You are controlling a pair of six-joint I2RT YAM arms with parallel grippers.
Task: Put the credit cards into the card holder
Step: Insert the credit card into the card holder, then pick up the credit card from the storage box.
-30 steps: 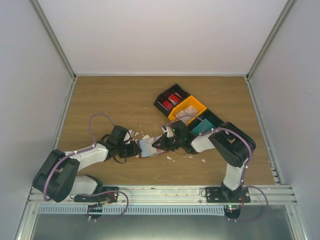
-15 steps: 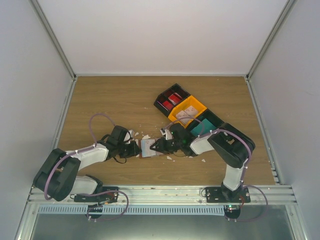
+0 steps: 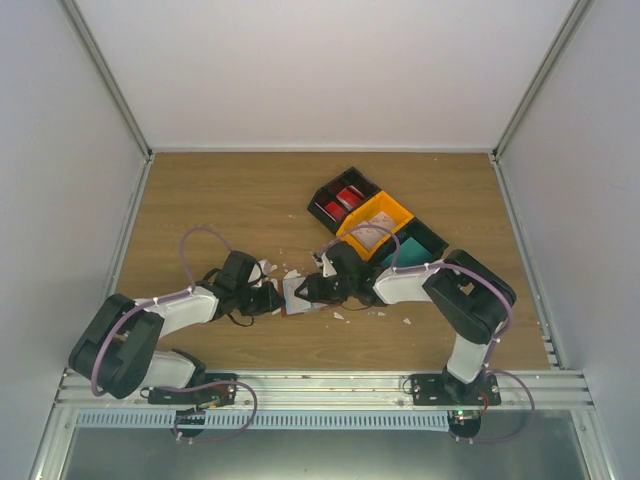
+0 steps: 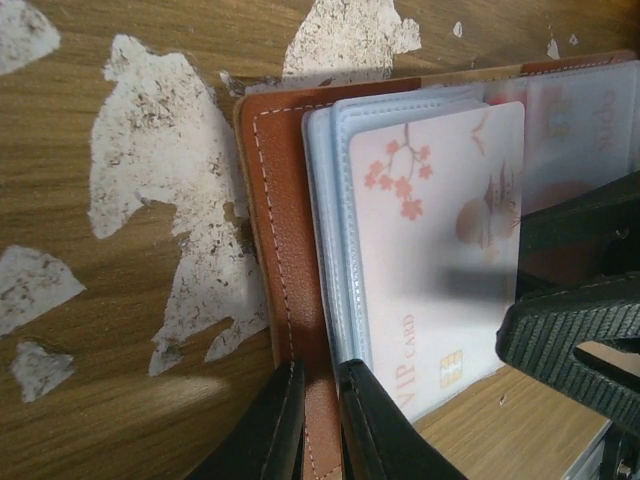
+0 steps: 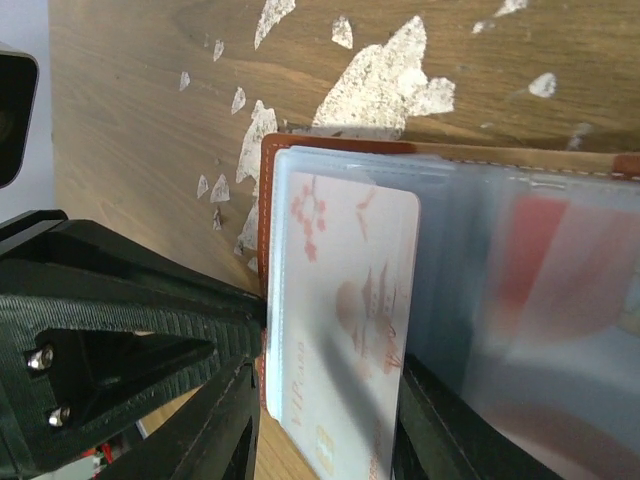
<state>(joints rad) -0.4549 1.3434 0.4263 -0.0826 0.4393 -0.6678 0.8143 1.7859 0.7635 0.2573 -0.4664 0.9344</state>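
Observation:
The card holder (image 4: 275,200) lies opened on the wood, brown leather with clear sleeves, small in the top view (image 3: 295,293). My left gripper (image 4: 318,400) is shut on its leather edge (image 3: 268,298). A whitish credit card (image 4: 440,250) with pink blossoms and "VIP CARD" print lies at the top sleeve (image 5: 340,300). My right gripper (image 5: 325,420) is open, one finger on either side of that card, and faces the left gripper (image 3: 280,302). A red credit card (image 5: 540,250) shows blurred through a further sleeve.
A black-and-orange bin tray (image 3: 375,225) stands behind the right arm, with red cards (image 3: 345,198) and a teal card (image 3: 405,255) in it. White scraps and scuffed patches (image 4: 160,180) dot the wood around the holder.
The right gripper has opened from shut and shifted left, closer over the card holder. The left gripper keeps its grip on the leather edge and has not moved.

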